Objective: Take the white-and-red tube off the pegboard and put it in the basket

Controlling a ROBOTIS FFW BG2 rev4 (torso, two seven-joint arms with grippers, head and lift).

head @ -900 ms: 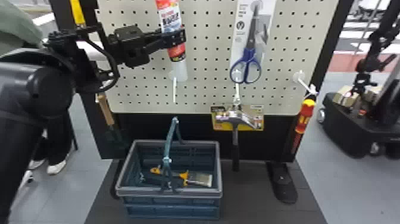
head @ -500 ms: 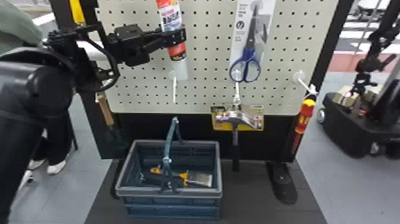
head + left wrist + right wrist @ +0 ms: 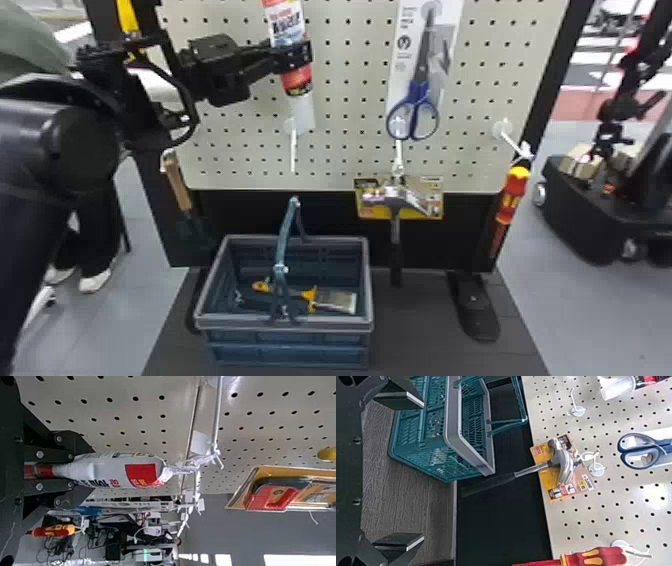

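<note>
While holding the empty fingers of the right gripper (image 3: 423, 471) wide apart, has the basket (image 3: 345, 324) near left on the dark surface (image 3: 425, 340), with a paintbrush (image 3: 336, 301) inside; farther back, pinches the white-and-red tube (image 3: 297, 80) between the closed-in fingers of the left gripper (image 3: 296, 56), at the pegboard (image 3: 350, 120), left of the scissors (image 3: 419, 94).

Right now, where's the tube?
In the head view, the tube is at the pegboard's upper left, between the left gripper's fingers, left of the scissors and above the basket.
</note>
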